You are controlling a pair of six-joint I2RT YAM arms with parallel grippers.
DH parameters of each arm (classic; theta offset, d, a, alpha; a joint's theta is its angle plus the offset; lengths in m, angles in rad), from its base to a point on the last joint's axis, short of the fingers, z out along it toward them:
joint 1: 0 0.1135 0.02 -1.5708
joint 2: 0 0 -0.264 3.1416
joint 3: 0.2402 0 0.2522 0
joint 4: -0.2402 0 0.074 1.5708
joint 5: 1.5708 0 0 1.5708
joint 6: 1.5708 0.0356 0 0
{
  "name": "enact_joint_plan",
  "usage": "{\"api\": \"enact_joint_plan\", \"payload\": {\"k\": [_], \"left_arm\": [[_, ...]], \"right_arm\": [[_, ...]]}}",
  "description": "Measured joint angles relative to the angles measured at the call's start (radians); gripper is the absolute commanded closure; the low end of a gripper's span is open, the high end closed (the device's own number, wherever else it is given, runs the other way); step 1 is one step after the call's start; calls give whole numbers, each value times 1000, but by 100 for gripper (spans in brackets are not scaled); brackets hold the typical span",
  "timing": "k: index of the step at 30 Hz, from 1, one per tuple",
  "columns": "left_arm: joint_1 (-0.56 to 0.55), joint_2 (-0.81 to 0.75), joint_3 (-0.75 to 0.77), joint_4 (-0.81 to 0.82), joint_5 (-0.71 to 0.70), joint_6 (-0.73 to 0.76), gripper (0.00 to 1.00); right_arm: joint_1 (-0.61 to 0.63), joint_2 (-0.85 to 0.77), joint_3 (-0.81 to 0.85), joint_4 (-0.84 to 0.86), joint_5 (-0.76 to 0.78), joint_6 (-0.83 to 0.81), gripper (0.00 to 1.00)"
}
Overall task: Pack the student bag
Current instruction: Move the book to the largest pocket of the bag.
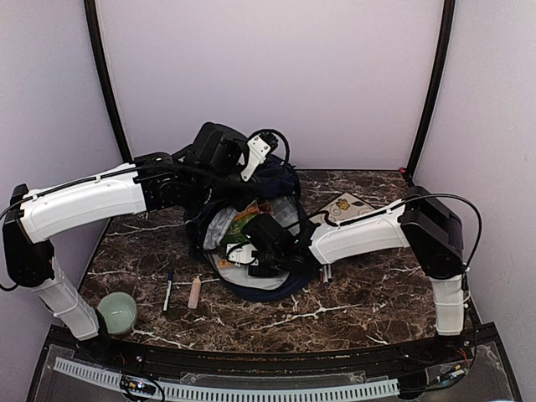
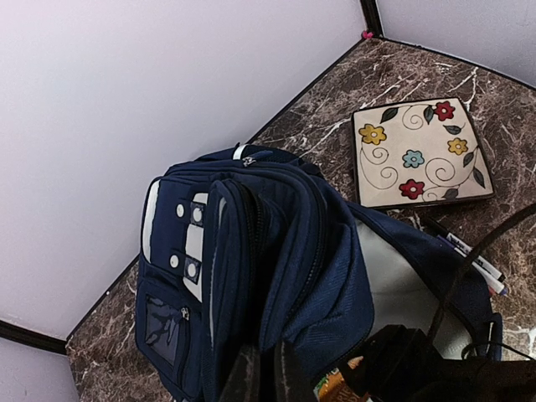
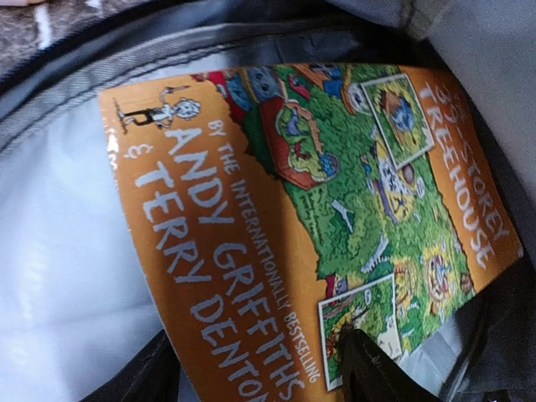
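Note:
The navy student bag point(image 1: 280, 178) lies in the middle of the table, its mouth facing the arms and its grey lining point(image 3: 59, 251) showing. My left gripper point(image 1: 249, 194) is shut on the bag's upper flap point(image 2: 335, 285) and holds it up. An orange and green paperback book point(image 3: 318, 209) lies inside against the lining. It also shows in the overhead view point(image 1: 244, 219). My right gripper point(image 3: 255, 377) is inside the mouth, open, with one finger on each side of the book's lower end. The right fingertip point(image 3: 368, 368) overlaps the cover.
A square flowered tile point(image 2: 419, 151) lies right of the bag, with pens point(image 2: 473, 255) beside it. Left of the bag are a black marker point(image 1: 168, 289), a pink stick point(image 1: 195, 292) and a green bowl point(image 1: 117, 311). Walls close the back and sides.

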Motion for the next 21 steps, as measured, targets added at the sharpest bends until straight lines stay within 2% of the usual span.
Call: {"api": "enact_joint_plan", "payload": {"k": [9,21], "left_arm": [[0,-2,0,-19,42,0,100],[0,-3,0,-27,60,0,100]], "right_arm": [[-66,66,71,90,100,-69,35],[-97,132,150,121,129,-73,36]]}}
